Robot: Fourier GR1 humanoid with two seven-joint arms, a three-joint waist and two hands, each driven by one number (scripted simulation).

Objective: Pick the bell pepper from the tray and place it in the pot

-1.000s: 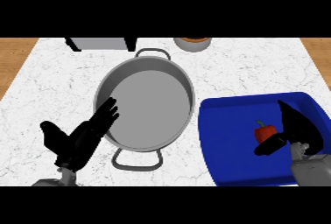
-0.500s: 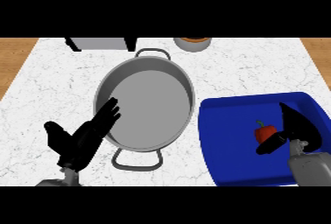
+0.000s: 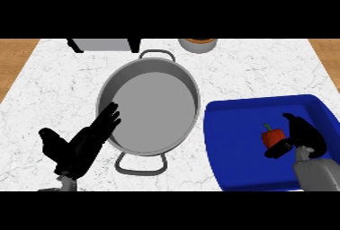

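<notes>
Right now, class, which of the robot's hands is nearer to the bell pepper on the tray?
The right hand. It sits just beside the bell pepper over the blue tray, fingers curving around it. The left hand rests open far across, on the other side of the pot.

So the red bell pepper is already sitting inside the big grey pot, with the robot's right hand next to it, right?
Not quite. The head view shows the red bell pepper lying in the blue tray, not the grey pot. The right hand is indeed next to it.
</notes>
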